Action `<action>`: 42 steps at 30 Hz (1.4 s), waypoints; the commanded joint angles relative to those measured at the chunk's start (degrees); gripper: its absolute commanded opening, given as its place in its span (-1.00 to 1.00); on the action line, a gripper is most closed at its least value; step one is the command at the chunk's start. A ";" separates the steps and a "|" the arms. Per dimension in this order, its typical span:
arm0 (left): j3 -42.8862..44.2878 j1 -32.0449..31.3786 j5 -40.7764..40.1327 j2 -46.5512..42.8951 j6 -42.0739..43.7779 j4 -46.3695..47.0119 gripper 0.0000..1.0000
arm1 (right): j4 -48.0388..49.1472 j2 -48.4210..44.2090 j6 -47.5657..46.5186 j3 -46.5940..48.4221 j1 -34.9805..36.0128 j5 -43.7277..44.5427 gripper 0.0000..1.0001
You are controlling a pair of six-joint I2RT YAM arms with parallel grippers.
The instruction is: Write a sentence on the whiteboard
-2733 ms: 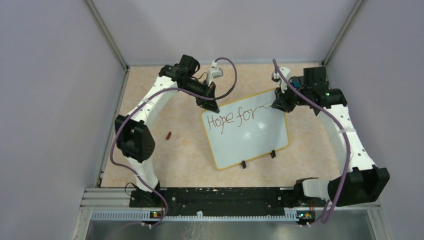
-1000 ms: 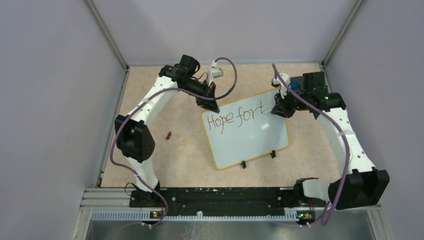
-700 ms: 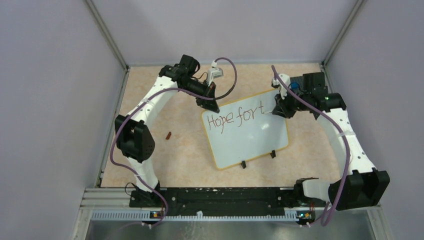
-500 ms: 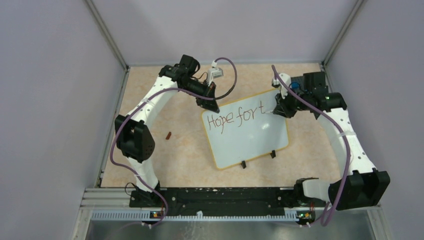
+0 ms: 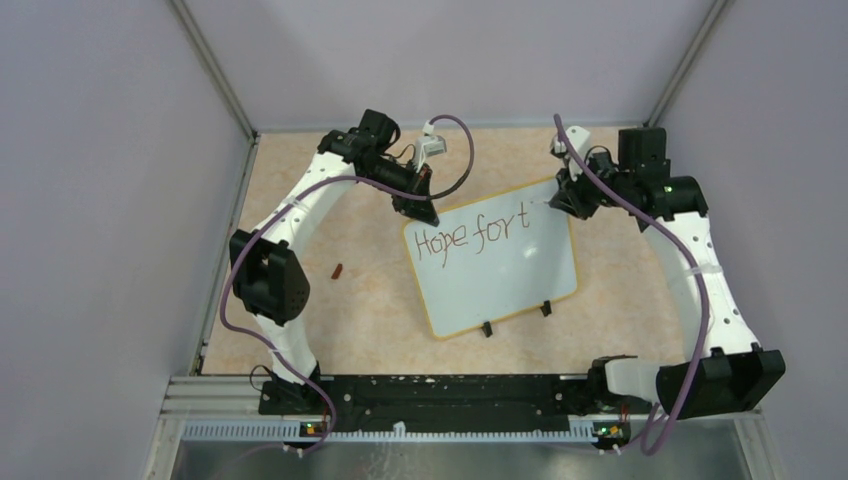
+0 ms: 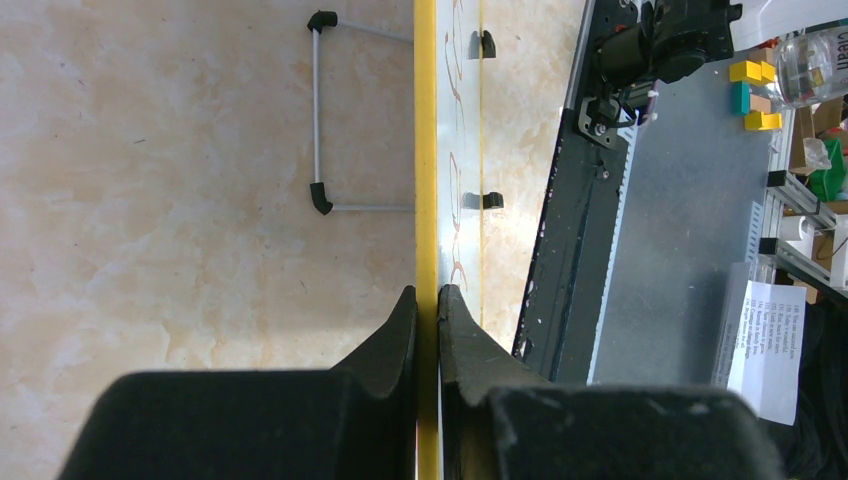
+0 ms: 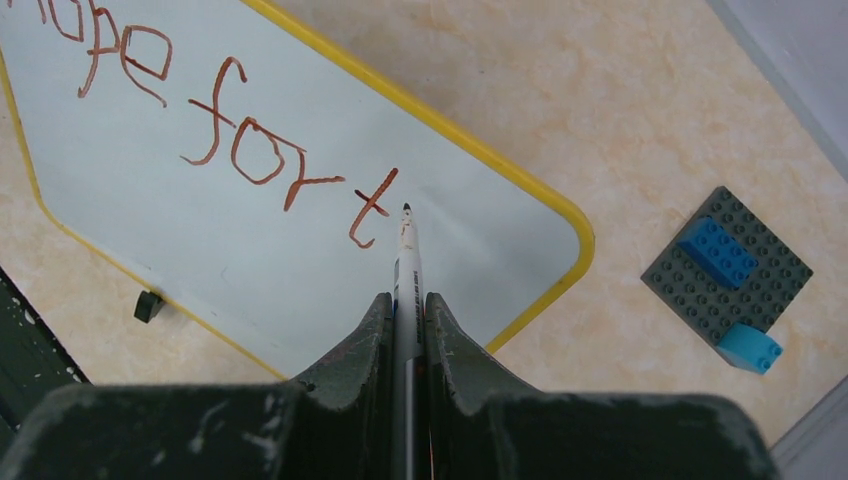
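A: Your left claw (image 6: 427, 292) is pinched shut on the yellow rim (image 6: 426, 150) of the board (image 5: 500, 285), at its far left corner. I judge that to be a brace: the board sits in the middle of the table (image 5: 370, 310) on small feet (image 5: 487, 328), and a pushing tip could slide or rock it otherwise

B: Agreed, and the corner suits you well. It is off the writing surface, so the claw covers none of the sentence (image 7: 220, 140), which runs from that corner to the right along the far edge

A: Your right claw (image 7: 407, 300) is closed tight on the marker (image 7: 405, 255), with the tip sticking out straight ahead of it. That gives you a stiff pen and a clear sight of the tip from the wrist view

B: You have "Hope for t" written. The tip is just right of the "t"; I cannot tell whether it touches the board. I'd guess the "h" comes next

A: Mind the room. The rounded far right corner is close, so "the" may only just fit, and the rest probably wants a second line on the near side

B: The studded plate (image 7: 690, 285) with blue bricks (image 7: 712, 245) lies right of the board, apart from your stroke; leave it be
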 commanded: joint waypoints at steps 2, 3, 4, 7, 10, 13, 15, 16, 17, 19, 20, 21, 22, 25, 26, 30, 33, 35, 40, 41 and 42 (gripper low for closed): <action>-1.09 -1.02 -2.61 -1.53 3.52 1.91 -1.00 | 1.79 1.63 0.66 2.27 -0.53 0.91 -1.00; -1.11 -1.02 -2.56 -1.52 3.55 1.91 -1.00 | 2.02 1.69 0.79 2.18 -0.52 0.96 -1.00; -1.12 -1.02 -2.62 -1.46 3.54 1.91 -1.00 | 2.34 1.77 0.81 2.11 -0.52 1.07 -1.00; -1.28 -1.01 -2.65 -1.52 3.48 1.91 -1.00 | 3.65 2.12 1.45 1.73 -0.55 1.59 -1.00; -1.43 -0.97 -2.69 -1.56 3.64 1.90 -1.00 | 4.30 2.61 1.91 1.99 -0.57 1.46 -1.00; -1.46 -1.02 -2.69 -1.52 3.72 1.94 -1.00 | 4.71 2.93 2.16 2.08 -0.55 1.57 -1.00; -1.50 -1.02 -2.71 -1.39 3.77 1.97 -1.00 | 4.60 3.14 1.97 2.00 -0.58 1.72 -1.00; -1.56 -1.00 -2.70 -1.35 3.83 1.99 -1.00 | 4.60 3.22 1.92 1.67 -0.54 1.71 -1.00; -1.62 -1.01 -2.69 -1.34 3.89 2.03 -1.00 | 4.63 3.15 1.80 1.27 -0.55 1.79 -1.00; -1.73 -1.00 -2.67 -1.26 3.90 2.08 -1.00 | 4.41 3.00 1.56 0.53 -0.51 1.84 -1.00; -1.80 -1.01 -2.73 -1.25 3.96 2.13 -1.00 | 4.29 2.78 1.36 -0.12 -0.56 1.99 -1.00; -1.82 -1.02 -2.74 -1.21 3.99 2.17 -1.00 | 4.33 2.54 1.21 -0.62 -0.52 2.12 -1.00; -1.91 -1.02 -2.65 -1.17 3.99 2.22 -1.00 | 4.20 2.25 1.11 -1.10 -0.57 2.22 -1.00; -2.16 -1.02 -2.61 -1.17 4.06 2.26 -1.00 | 3.77 1.36 0.69 -2.66 -0.55 2.30 -1.00; -2.21 -1.00 -2.52 -1.17 4.12 2.22 -1.00 | 3.76 0.95 0.70 -3.27 -0.55 2.32 -1.00; -2.59 -1.02 -2.46 -1.34 4.11 2.43 -1.00 | 3.78 -0.07 0.47 -5.85 -0.53 2.57 -1.00; -2.67 -0.99 -2.45 -1.46 4.17 2.41 -1.00 | 3.98 -1.23 0.44 -7.71 -0.56 2.76 -1.00; -2.91 -1.02 -2.49 -1.52 4.17 2.60 -1.00 | 4.06 -1.89 0.53 -8.62 -0.46 2.61 -1.00; -2.96 -1.02 -2.34 -1.43 3.95 2.78 -1.00 | 3.85 -1.99 0.52 -8.59 -0.57 2.24 -1.00; -2.93 -0.99 -2.34 -1.40 3.92 2.84 -1.00 | 3.80 -1.88 0.53 -8.16 -0.59 2.24 -1.00; -2.89 -1.01 -2.34 -1.35 3.89 2.86 -1.00 | 3.76 -1.67 0.45 -7.86 -0.58 2.24 -1.00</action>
